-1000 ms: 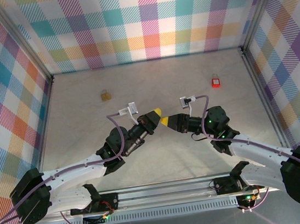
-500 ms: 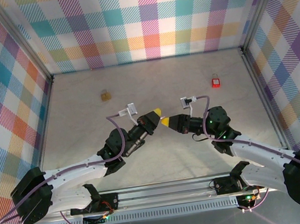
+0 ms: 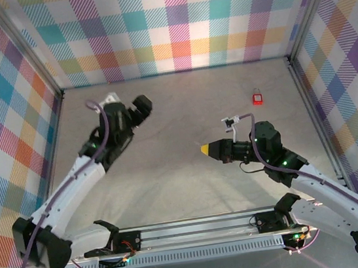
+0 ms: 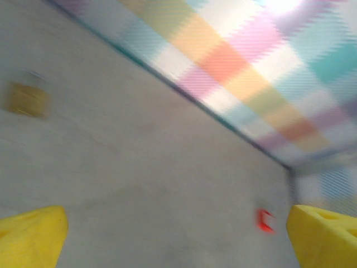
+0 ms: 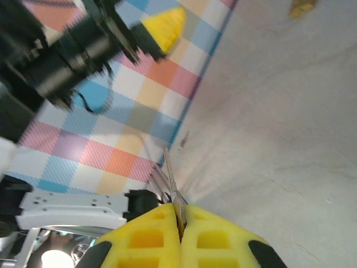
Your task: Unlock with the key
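We see the right tool [image 3: 205, 150] clenched on the key [image 5: 170, 176], its thin metal blade sticking out from between the pressed-together yellow pads, clear of the surface [image 3: 185, 126]. The left tool [image 4: 177, 239] is released, its yellow fingers spread wide and touching nothing. A blurred brass padlock [image 4: 25, 99] lies on the surface ahead of it, and the red padlock [image 3: 257, 97] lies well apart at the back right.

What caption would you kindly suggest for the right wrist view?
Right claw shut on the key; brass padlock beyond on the table.
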Motion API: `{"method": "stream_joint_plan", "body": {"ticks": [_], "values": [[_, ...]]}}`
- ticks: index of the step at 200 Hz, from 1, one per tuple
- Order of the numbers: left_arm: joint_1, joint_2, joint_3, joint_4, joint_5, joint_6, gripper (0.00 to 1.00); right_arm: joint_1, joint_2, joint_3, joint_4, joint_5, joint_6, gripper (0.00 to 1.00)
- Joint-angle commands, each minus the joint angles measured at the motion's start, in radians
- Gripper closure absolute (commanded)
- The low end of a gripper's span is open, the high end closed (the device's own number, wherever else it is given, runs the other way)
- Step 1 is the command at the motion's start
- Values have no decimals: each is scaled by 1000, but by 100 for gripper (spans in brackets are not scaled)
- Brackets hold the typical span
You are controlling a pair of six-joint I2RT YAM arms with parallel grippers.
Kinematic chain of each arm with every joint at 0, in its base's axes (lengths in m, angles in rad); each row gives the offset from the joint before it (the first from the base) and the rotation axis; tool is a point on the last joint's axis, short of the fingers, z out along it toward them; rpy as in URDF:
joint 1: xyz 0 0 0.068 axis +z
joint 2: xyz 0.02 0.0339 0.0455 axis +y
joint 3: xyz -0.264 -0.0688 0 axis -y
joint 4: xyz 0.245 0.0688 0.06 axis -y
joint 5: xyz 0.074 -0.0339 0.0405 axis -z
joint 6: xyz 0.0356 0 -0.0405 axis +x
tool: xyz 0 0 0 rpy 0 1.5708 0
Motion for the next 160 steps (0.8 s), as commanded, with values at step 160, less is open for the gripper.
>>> {"method": "stream_joint_plan", "body": {"ticks": [160], "values": [[324, 1172, 1020, -708, 70, 405, 14, 30, -61, -49, -274, 61, -53, 100]]}}
